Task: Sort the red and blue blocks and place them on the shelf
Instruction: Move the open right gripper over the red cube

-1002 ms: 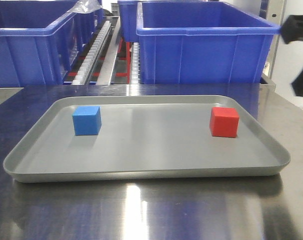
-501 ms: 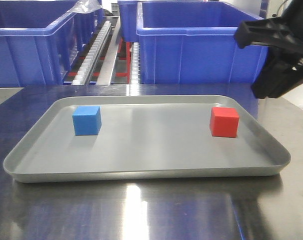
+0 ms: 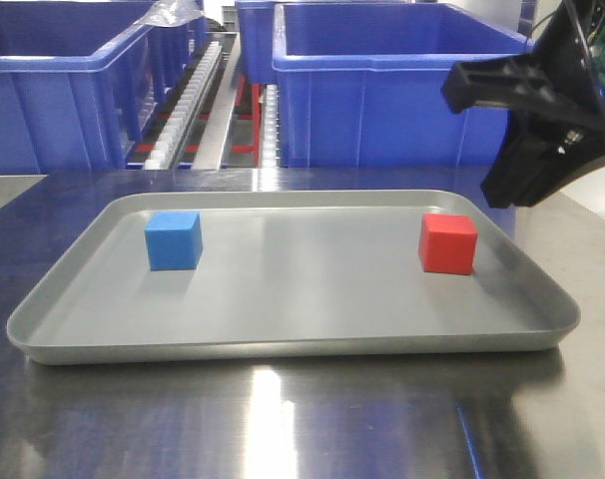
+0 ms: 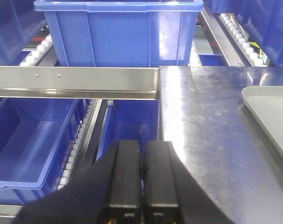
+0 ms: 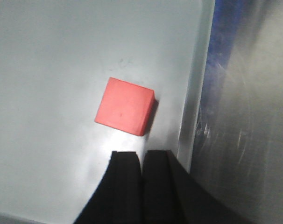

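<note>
The blue block (image 3: 173,239) rests on the left of a grey tray (image 3: 283,345) and the red block (image 3: 447,242) on its right. My right gripper (image 3: 462,92) hangs shut and empty above the tray's right end, higher than the red block. From the right wrist, the red block (image 5: 125,106) lies just ahead of the shut right gripper (image 5: 141,153), close to the tray's rim (image 5: 195,93). My left gripper (image 4: 142,143) is shut on nothing, off the table's left edge, facing the shelf's steel rail (image 4: 76,81). White roller tracks of the shelf (image 3: 196,92) run behind the table.
Large blue crates (image 3: 402,85) stand on the shelf behind the tray, with another (image 3: 53,90) at the left. Below the left gripper a blue crate (image 4: 29,144) sits on a lower tier. The steel tabletop (image 4: 211,121) carries the tray's corner (image 4: 272,107).
My right arm has come in from the right edge and moved left, over the tray's right end. Both blocks have stayed put.
</note>
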Tool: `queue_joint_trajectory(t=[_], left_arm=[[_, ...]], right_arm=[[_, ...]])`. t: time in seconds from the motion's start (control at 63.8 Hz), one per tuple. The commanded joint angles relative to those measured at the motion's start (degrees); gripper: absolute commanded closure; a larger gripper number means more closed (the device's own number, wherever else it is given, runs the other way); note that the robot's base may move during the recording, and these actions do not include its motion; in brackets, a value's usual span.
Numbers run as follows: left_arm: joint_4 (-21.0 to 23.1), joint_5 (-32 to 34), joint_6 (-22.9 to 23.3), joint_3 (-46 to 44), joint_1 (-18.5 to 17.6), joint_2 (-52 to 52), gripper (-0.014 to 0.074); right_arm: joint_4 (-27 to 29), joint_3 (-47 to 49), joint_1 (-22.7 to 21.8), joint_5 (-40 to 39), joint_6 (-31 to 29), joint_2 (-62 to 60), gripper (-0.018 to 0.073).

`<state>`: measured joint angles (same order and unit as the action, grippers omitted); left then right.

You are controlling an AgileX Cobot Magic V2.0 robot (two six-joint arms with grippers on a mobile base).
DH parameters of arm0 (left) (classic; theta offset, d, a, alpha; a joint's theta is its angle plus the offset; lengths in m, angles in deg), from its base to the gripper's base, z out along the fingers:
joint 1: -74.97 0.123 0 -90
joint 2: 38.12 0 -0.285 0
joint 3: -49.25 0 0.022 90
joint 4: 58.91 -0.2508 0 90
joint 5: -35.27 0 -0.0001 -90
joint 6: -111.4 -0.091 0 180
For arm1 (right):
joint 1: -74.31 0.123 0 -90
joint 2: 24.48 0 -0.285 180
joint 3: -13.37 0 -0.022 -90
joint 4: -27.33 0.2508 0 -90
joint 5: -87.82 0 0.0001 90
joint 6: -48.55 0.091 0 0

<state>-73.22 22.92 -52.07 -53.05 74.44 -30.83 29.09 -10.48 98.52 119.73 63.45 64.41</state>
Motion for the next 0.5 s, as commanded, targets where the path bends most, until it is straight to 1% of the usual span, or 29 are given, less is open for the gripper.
queue_joint_trajectory(t=[0.0,0.172,0.486], left_arm=[[0.2,4.5,0.5,1.7,0.1,-0.9,0.0473],[0.2,4.5,0.5,1.7,0.1,-0.9,0.0473],[0.2,4.5,0.5,1.7,0.1,-0.9,0.0473]], right_arm=[[0.0,2.0,0.0,-3.0,0.0,-1.3,0.0506],[0.0,2.0,0.1,-3.1,0.0,-1.3,0.0506],[-0.1,2.0,2.2,-5.4,0.0,-1.3,0.0506]])
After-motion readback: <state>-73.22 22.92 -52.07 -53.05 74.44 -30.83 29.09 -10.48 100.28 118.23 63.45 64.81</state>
